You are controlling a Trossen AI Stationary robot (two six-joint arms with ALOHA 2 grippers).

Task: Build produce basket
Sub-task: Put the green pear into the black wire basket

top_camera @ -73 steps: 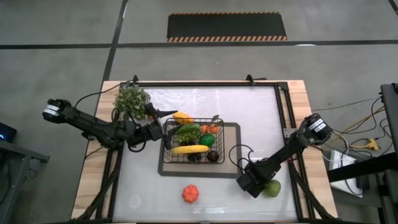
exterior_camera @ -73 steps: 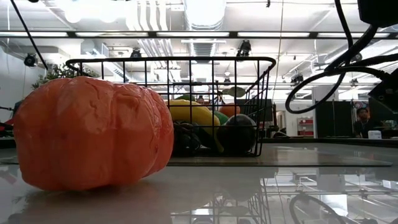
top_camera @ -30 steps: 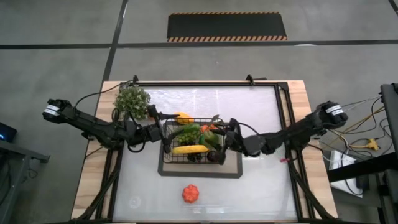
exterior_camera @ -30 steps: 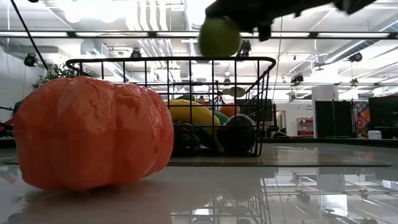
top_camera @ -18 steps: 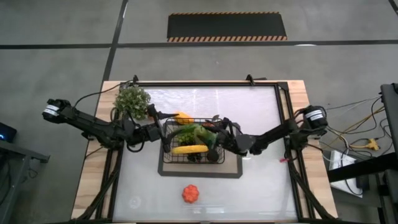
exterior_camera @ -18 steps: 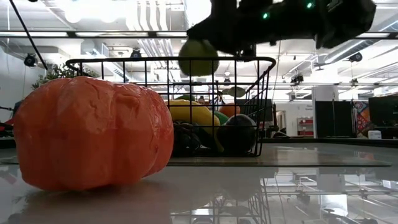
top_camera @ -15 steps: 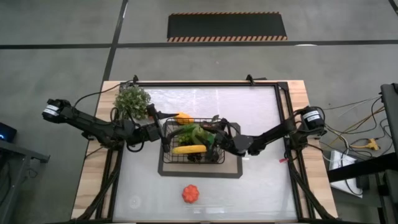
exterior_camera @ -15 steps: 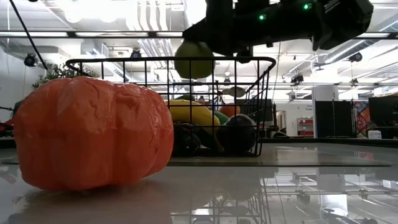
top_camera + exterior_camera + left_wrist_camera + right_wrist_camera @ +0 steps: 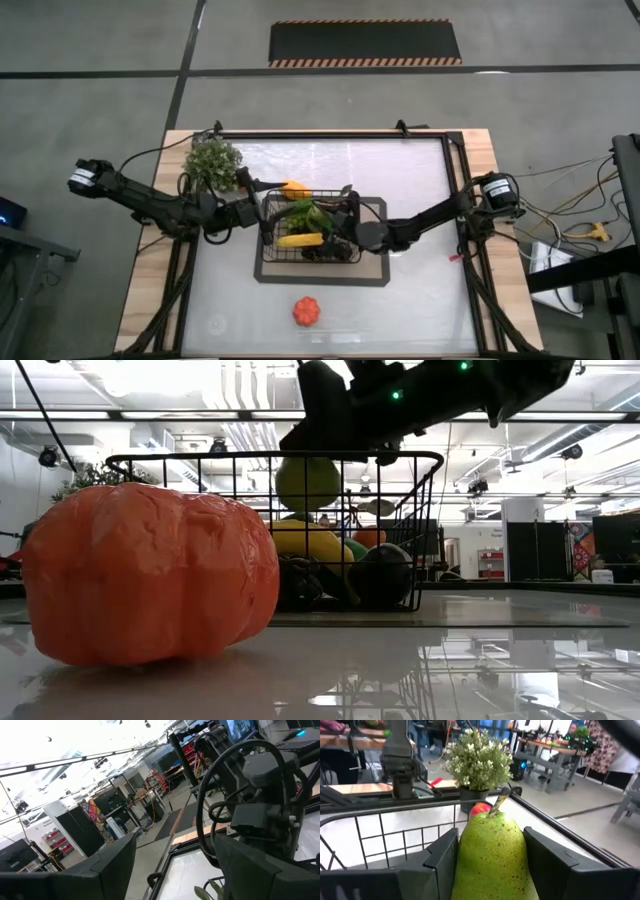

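The black wire basket (image 9: 266,230) stands on a grey mat mid-table and holds a yellow banana (image 9: 300,240), dark grapes and other produce. My right gripper (image 9: 338,226) reaches in from the table's right side and is shut on a green pear (image 9: 308,482). The pear hangs just below the basket's rim (image 9: 270,457), above the other fruit. My left gripper (image 9: 250,208) waits open beside the basket's left side, with nothing between its fingers (image 9: 75,870). An orange-red ribbed fruit (image 9: 306,311) rests on the table near the front edge. My right gripper pinches the pear's two sides (image 9: 465,855) between its two fingers (image 9: 442,852). The stem end (image 9: 497,802) points away from the gripper. The fingers lie about level and come from the table's right. The pear is lifted clear, inside the basket's top and above the produce below.
A bushy leafy plant (image 9: 213,160) stands at the far left corner. A yellow-orange piece (image 9: 294,188) sits at the basket's far left edge. The mat's border (image 9: 375,270) shows around the basket. The ribbed fruit (image 9: 150,575) fills the low view's left foreground.
My right gripper has carried the pear toward the table's left and up. It has gone from the table right of the basket to just below rim height inside the basket, and it is still shut on the pear.
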